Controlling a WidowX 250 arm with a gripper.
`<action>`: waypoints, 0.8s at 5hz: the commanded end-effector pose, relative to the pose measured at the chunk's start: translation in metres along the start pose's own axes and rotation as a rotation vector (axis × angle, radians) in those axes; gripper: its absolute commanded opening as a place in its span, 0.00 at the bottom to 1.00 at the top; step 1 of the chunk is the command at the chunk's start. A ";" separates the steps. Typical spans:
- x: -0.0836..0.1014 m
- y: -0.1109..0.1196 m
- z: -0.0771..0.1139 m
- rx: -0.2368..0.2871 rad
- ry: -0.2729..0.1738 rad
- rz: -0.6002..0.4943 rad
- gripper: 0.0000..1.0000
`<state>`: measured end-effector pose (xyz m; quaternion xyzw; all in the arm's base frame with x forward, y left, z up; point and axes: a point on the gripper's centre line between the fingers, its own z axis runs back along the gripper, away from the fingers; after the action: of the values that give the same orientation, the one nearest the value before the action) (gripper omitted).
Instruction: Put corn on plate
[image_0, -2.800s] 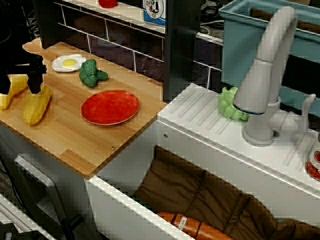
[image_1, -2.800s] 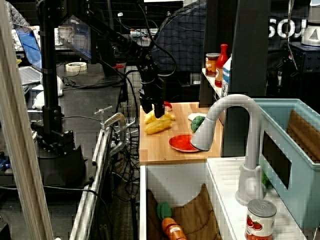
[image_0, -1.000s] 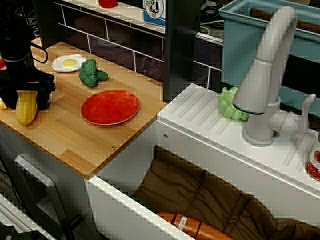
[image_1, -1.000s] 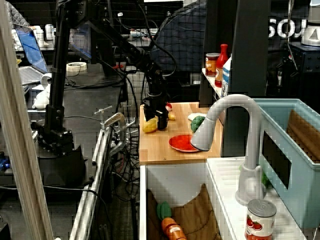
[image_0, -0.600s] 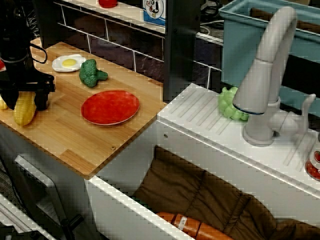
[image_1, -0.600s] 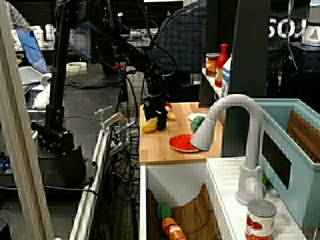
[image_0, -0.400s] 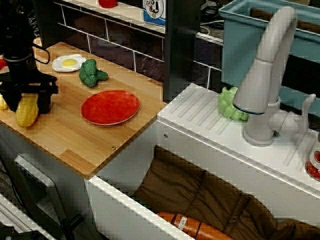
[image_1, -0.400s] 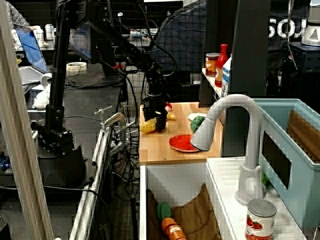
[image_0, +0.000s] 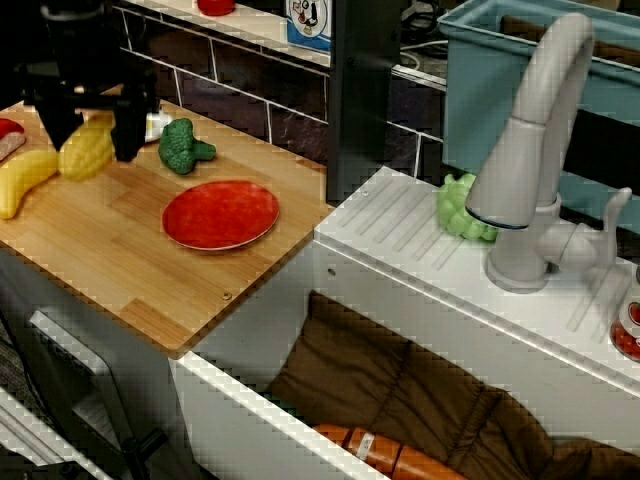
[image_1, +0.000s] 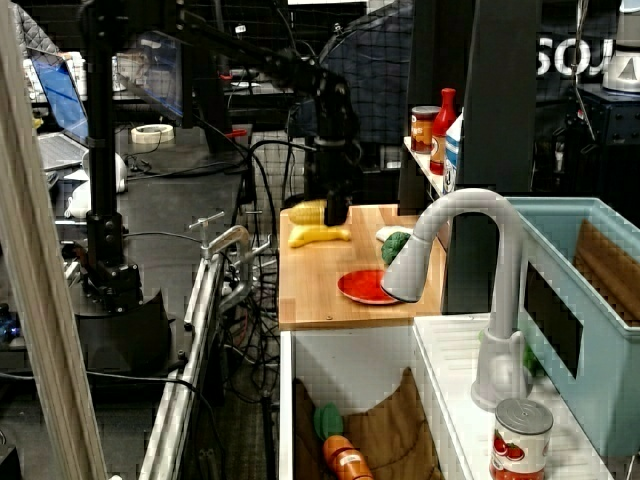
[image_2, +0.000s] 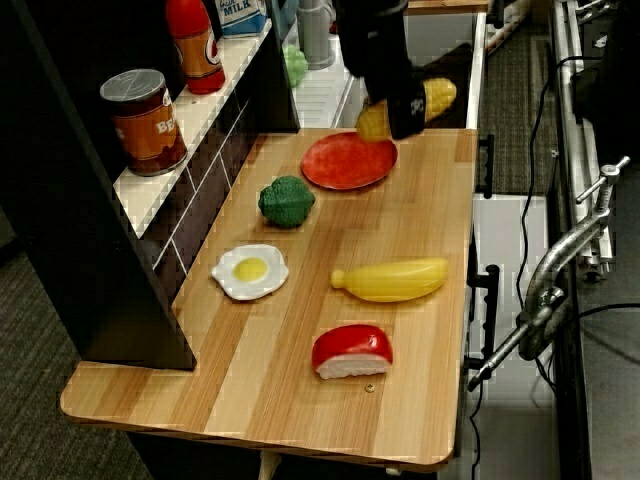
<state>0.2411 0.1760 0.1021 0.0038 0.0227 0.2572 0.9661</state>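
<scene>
My gripper (image_0: 92, 148) is shut on the corn (image_0: 84, 152), a fat yellow ridged cob, and holds it in the air above the wooden board. In the view across the sink, the corn hangs left of the flat red plate (image_0: 220, 214), which lies bare on the board. The view from the board's end shows the gripper (image_2: 398, 112) with the corn (image_2: 432, 98) sticking out both sides of a black finger, just past the plate (image_2: 345, 162). From the far side view, the gripper (image_1: 328, 208) holds the corn (image_1: 306, 213) a little above the board, beside the plate (image_1: 364, 288).
On the wooden board (image_2: 420, 390) lie a banana (image_2: 391, 280), a fried egg (image_2: 250, 272), a broccoli (image_2: 286, 200) and a red-and-white piece (image_2: 350, 351). A dark tiled wall with a shelf runs along the board. Sink and grey tap (image_0: 530, 170) stand beyond the plate.
The gripper closed on the corn lying at the board's edge, then lifted it and carried it up over the board. The banana beside it is now uncovered.
</scene>
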 end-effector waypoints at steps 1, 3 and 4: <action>-0.006 -0.010 0.010 -0.032 -0.076 -0.030 0.00; -0.015 -0.009 -0.031 -0.007 -0.100 -0.013 0.00; -0.012 -0.025 -0.044 -0.009 -0.073 0.020 0.00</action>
<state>0.2374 0.1424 0.0487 0.0042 0.0059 0.2673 0.9636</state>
